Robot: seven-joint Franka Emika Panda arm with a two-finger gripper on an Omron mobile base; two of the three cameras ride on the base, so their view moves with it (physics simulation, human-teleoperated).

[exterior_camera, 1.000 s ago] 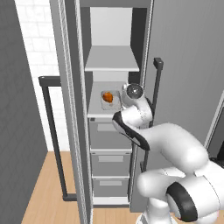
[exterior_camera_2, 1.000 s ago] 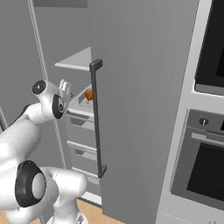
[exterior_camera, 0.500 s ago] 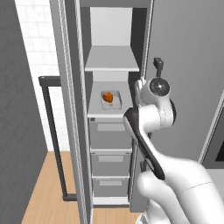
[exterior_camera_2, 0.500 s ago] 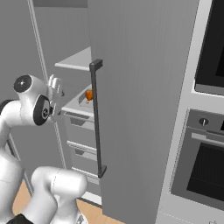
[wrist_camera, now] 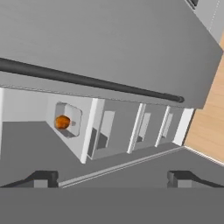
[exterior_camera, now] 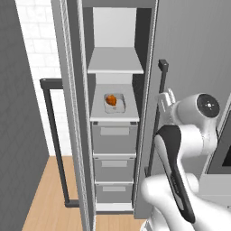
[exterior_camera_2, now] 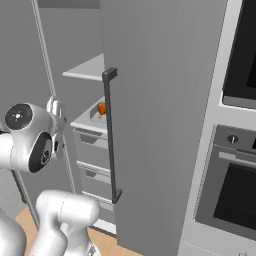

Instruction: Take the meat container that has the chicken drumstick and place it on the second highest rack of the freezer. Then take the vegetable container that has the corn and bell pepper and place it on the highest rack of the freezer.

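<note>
The freezer point(exterior_camera: 149, 27) stands open. A clear meat container point(exterior_camera: 114, 103) with the orange-brown chicken drumstick point(exterior_camera: 111, 99) rests on the lower of its two flat shelves. Above it is the highest rack point(exterior_camera: 115, 62), bare. My gripper point(exterior_camera: 166, 98) hangs outside the freezer beside the door's dark bar handle point(exterior_camera: 159, 113), open with nothing between its fingers. From the hand view the container point(wrist_camera: 67, 120) and drumstick point(wrist_camera: 62, 121) lie well off past the open gripper point(wrist_camera: 113, 179). In the right base view the gripper point(exterior_camera_2: 56, 110) is left of the drumstick point(exterior_camera_2: 101, 108). The vegetable container, corn and bell pepper are out of view.
Three grey drawers point(exterior_camera: 114, 140) sit under the shelves. The open freezer door point(exterior_camera_2: 165, 100) and its handle point(exterior_camera_2: 111, 135) stand close to my arm. A black-glass wall oven point(exterior_camera_2: 235, 190) is to the right. A second dark handle point(exterior_camera: 54, 131) is on the left, over wood floor point(exterior_camera: 49, 198).
The arm has drawn back out of the freezer and swung toward the door side, the gripper staying open. The meat container stays on the lower shelf.
</note>
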